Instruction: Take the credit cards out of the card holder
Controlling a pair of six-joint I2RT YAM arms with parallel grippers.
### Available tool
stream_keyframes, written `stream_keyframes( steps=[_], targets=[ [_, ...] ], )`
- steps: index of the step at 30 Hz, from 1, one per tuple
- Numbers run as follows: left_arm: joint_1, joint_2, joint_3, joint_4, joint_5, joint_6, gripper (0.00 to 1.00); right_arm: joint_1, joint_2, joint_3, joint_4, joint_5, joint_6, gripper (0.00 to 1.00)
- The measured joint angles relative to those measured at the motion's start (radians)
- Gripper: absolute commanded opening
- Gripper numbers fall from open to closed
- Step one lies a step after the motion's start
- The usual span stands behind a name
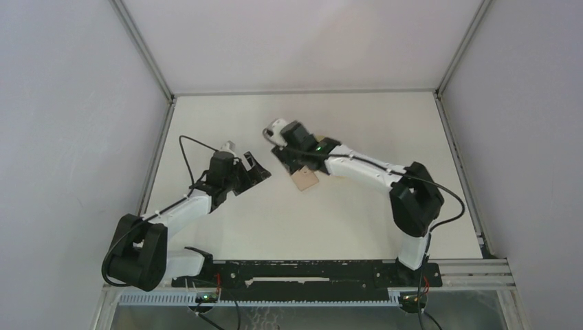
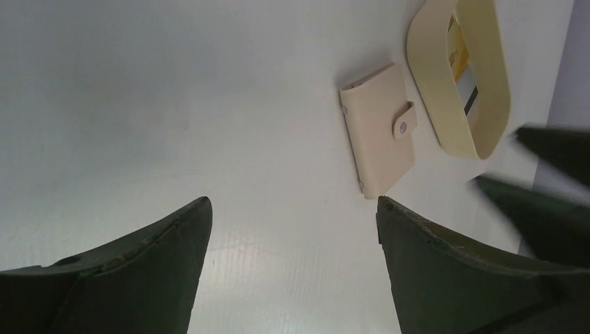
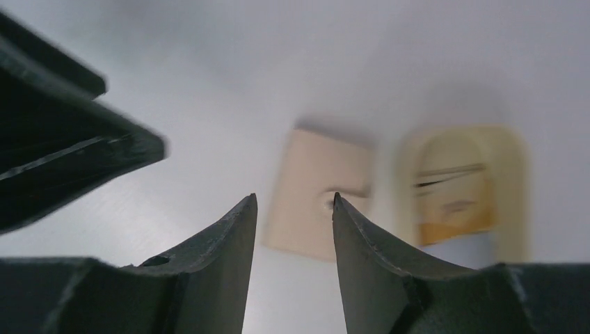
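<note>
Two or more cards (image 2: 470,90) sit in the tray (image 2: 426,76), cut off by its rim, so the count is unclear. Right wrist view is blurred. From above, the right arm hides the tray and part of the holder (image 2: 379,136). Holder lies flat near bench centre, closed with tab snapped, contents hidden. Its long axis runs away from the left wrist camera, and the tab edge faces the tray just beside it, not touching. Left hand (image 2: 292,202) is spread wide and empty, on holder's left-edge side. Right hand (image 3: 293,200) is narrowly parted, pinching nothing, on holder's far-edge side.
</note>
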Motion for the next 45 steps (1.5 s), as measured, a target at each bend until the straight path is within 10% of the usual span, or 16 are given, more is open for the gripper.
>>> stream_keyframes(
  steps=[14, 45],
  targets=[
    [0.000, -0.047, -0.026, 0.023, -0.003, -0.010, 0.94, 0.040, 0.137, -0.176, 0.087, 0.244, 0.238, 0.53],
    [0.058, -0.187, -0.226, 0.141, -0.163, -0.133, 0.99, 0.061, 0.069, -0.335, 0.272, 0.102, 0.324, 0.53]
  ],
)
